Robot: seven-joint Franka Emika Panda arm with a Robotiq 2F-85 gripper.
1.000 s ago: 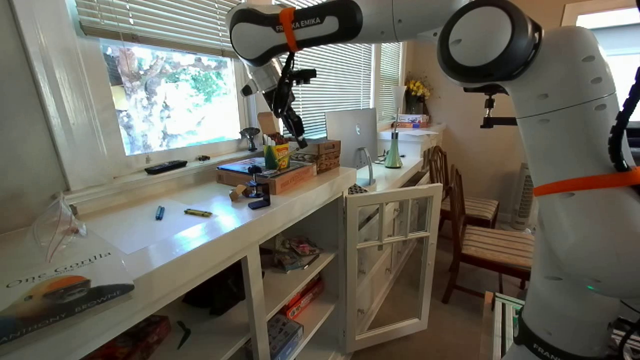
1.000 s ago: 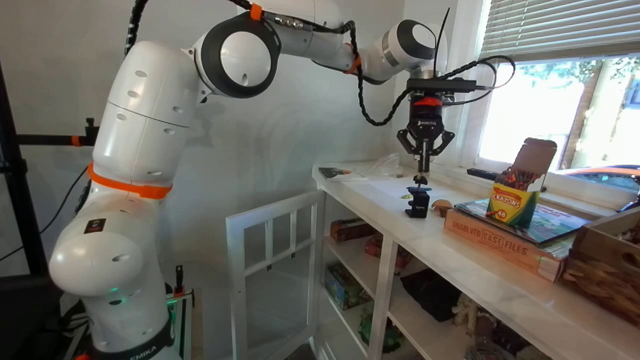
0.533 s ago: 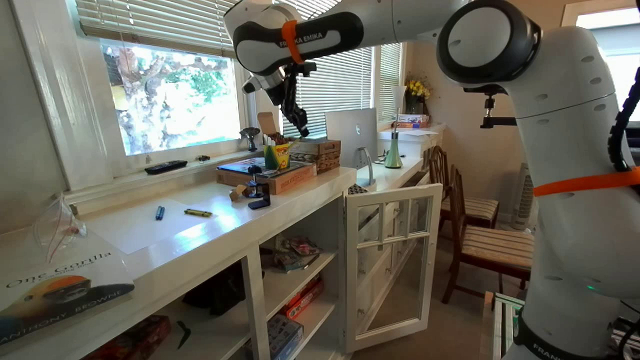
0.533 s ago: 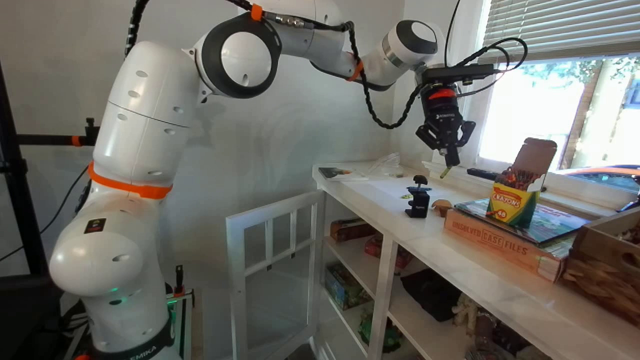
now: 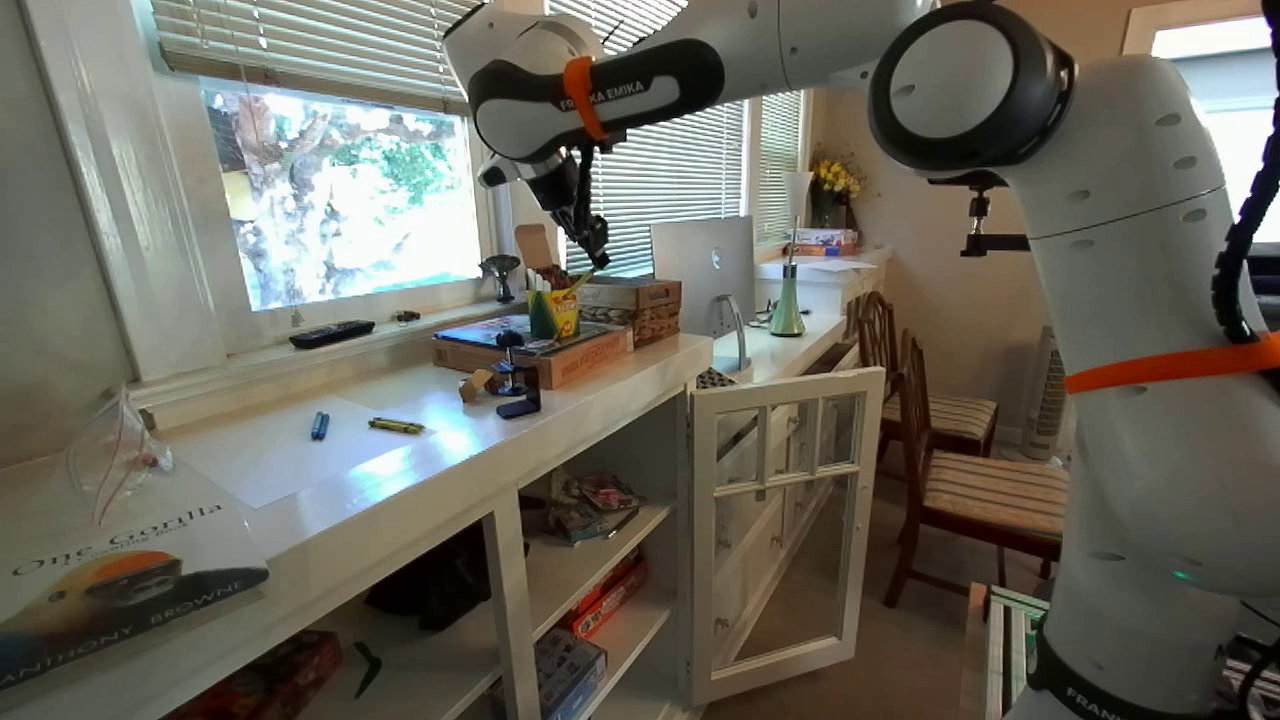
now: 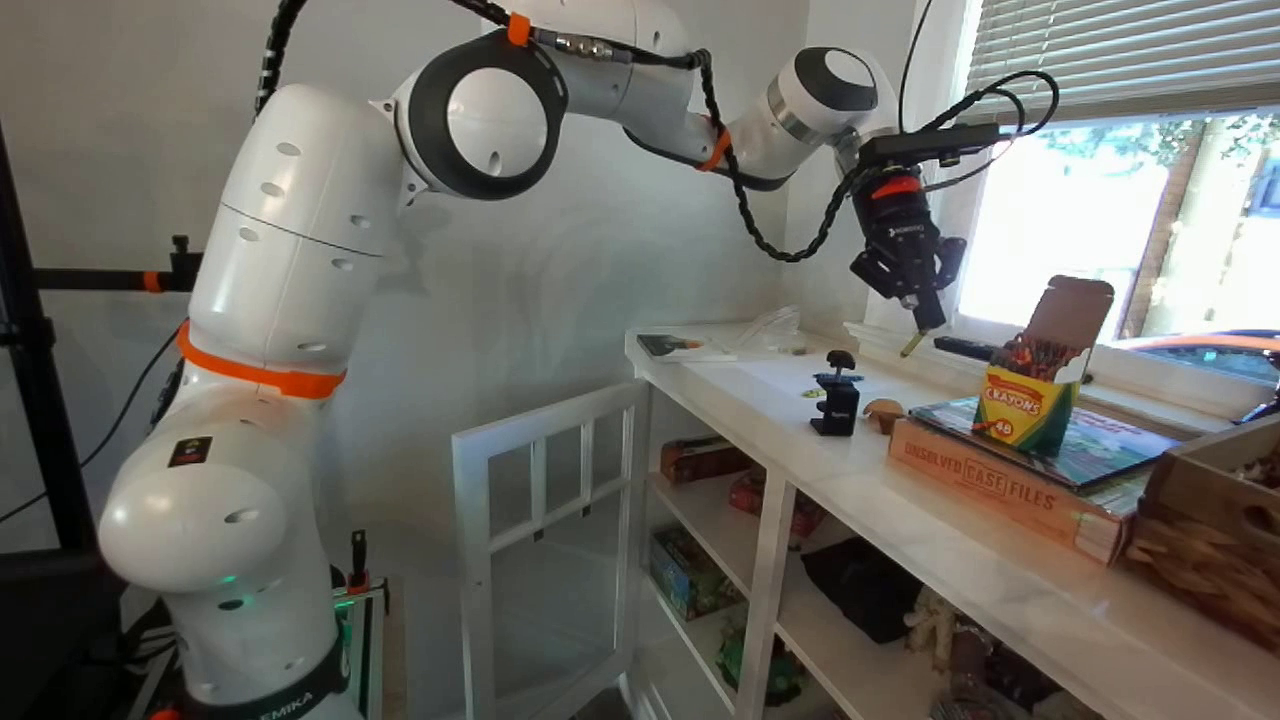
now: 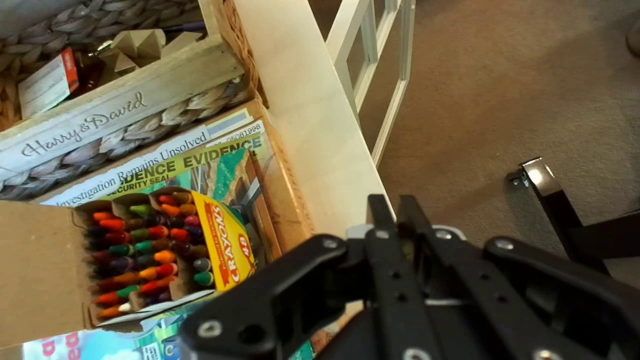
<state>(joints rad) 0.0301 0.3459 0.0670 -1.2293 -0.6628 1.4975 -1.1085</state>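
Crayon point(image 6: 912, 344) in pincer point(image 6: 931, 319); crayon box point(image 6: 1015, 408), flap point(image 6: 1070, 320) raised, between clamp point(image 6: 838, 408) and basket point(image 6: 1215, 565).

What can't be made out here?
Yellowish stick: in an exterior view, upper end hidden by the gripper; too small to tell whether it's a crayon.
Woven basket: in an exterior view, cut off by the right edge.
Black bundle: in an exterior view, too dark to identify.
Card: in the wrist view, print too blurred to read.

Both exterior views share the counter point(image 6: 900, 505); the wrist view looks down.
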